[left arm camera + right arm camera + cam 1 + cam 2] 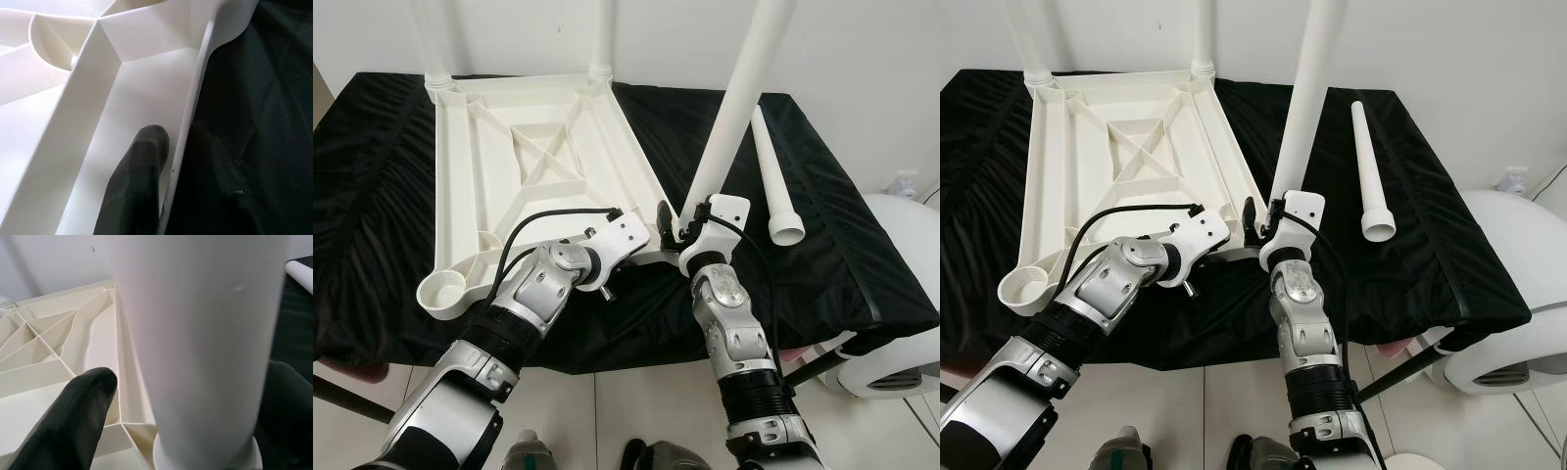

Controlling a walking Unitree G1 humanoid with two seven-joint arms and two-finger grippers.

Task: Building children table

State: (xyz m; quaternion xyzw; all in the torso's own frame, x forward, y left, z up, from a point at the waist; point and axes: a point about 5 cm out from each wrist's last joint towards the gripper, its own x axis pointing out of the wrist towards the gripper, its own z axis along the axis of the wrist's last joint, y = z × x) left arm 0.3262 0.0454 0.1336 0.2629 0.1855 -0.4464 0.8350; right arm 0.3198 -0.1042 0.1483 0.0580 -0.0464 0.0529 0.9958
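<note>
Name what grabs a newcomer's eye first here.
An upside-down white tabletop lies on a black-draped table. The right gripper's open fingers stand around a tall white leg at its near right corner, the left gripper pinches the rim beside it, and a spare leg lies to the right.

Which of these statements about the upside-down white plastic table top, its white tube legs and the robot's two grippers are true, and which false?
1. The upside-down white plastic table top lies on a black cloth. True.
2. The right gripper grips a white tube leg at the near corner. False: its fingers stand open around the leg.
3. All four legs are fitted. False: a spare white leg lies on the cloth, and the near left socket is empty.
4. The left gripper hangs idle. False: its fingers straddle the table top's rim.
</note>
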